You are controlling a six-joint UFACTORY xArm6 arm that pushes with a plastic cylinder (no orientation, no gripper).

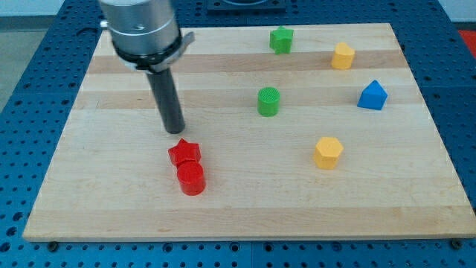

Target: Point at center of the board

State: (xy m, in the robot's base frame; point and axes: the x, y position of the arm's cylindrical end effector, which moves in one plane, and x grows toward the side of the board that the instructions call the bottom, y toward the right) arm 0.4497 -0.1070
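Note:
The wooden board (245,201) fills the view. My tip (174,132) rests on the board left of its middle, just above the red star block (184,152) and apart from it. A red cylinder (191,179) touches the star's lower side. A green cylinder (268,101) stands near the board's middle, well to the right of my tip.
A green star-like block (281,39) and a yellow block (343,56) sit near the view's top right. A blue triangular block (372,96) is at the right. A yellow hexagon block (328,152) lies right of centre, lower down.

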